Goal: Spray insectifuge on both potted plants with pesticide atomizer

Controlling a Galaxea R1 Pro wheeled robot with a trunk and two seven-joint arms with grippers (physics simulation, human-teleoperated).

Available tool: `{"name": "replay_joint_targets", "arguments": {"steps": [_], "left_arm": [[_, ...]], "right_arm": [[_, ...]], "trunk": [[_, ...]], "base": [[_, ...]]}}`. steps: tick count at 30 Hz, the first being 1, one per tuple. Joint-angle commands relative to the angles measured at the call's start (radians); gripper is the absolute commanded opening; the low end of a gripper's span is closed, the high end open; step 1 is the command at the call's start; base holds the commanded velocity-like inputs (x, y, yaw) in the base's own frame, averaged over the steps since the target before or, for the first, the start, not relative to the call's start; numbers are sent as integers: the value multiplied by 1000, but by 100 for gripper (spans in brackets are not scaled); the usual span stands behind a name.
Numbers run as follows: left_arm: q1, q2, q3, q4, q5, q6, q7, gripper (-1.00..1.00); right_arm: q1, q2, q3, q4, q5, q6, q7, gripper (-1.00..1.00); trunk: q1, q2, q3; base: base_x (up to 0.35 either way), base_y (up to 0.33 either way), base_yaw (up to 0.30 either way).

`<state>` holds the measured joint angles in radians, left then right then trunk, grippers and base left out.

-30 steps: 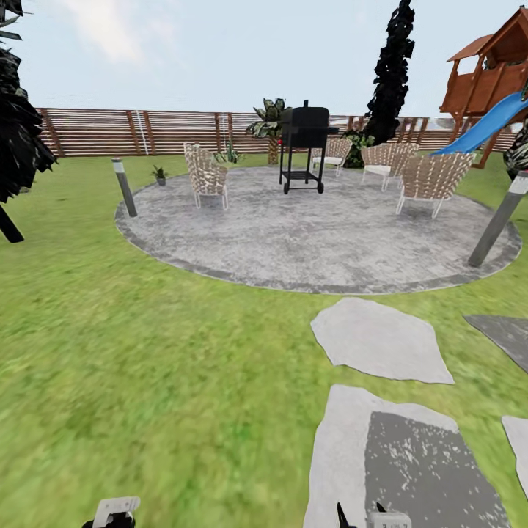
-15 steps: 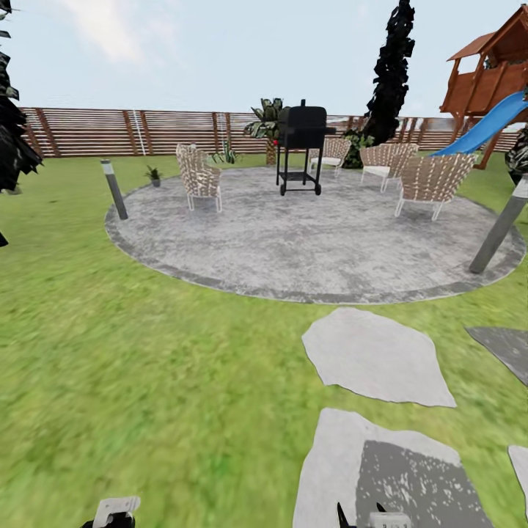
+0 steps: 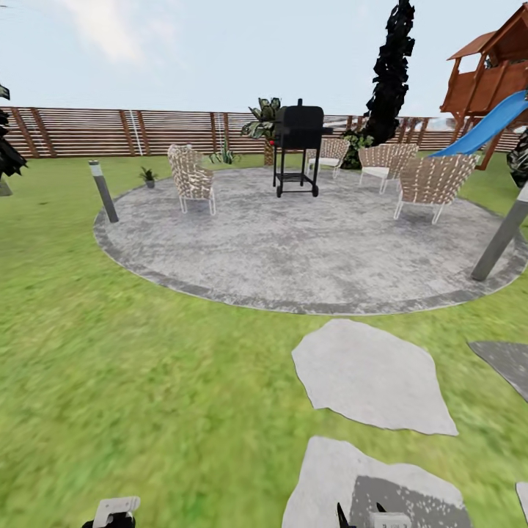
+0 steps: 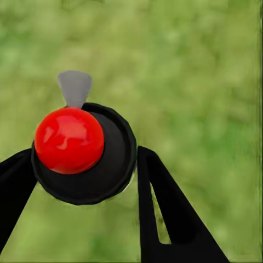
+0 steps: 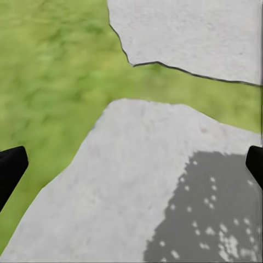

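- Left gripper clamps a black round-topped object with red dome over the green lawn;
- right gripper spread wide above pale grey paving stone.

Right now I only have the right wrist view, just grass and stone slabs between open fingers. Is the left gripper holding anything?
Observer: Yes. In the left wrist view the left gripper has its fingers against both sides of a round dark thing with a red cap and a grey nozzle, apparently the pesticide atomizer.
Operator: Any potted plant ahead?
Observer: In the head view one potted plant stands near the far left rim of the round paving, between a lamp post and a wicker chair.
Operator: What else is on that paving?
Observer: A black grill towards its far side.
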<state>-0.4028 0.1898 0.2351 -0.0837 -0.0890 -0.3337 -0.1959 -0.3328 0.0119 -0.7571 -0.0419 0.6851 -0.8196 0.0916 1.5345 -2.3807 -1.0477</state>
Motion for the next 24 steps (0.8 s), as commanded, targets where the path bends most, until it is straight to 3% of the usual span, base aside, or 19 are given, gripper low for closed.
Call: {"name": "replay_joint_targets", "arguments": {"steps": [1, 24], "left_arm": [[-1, 0, 9, 1, -9, -3, -4, -100], [-1, 0, 9, 1, -9, -4, -4, -100]], "right_arm": [[0, 1, -9, -1, -1, -1, 10, 100], [0, 2, -8, -1, -1, -1, 10, 100]], "trunk": [[0, 0, -1], [0, 0, -1]], "base": [[300, -198, 0], [300, -198, 1]]}}
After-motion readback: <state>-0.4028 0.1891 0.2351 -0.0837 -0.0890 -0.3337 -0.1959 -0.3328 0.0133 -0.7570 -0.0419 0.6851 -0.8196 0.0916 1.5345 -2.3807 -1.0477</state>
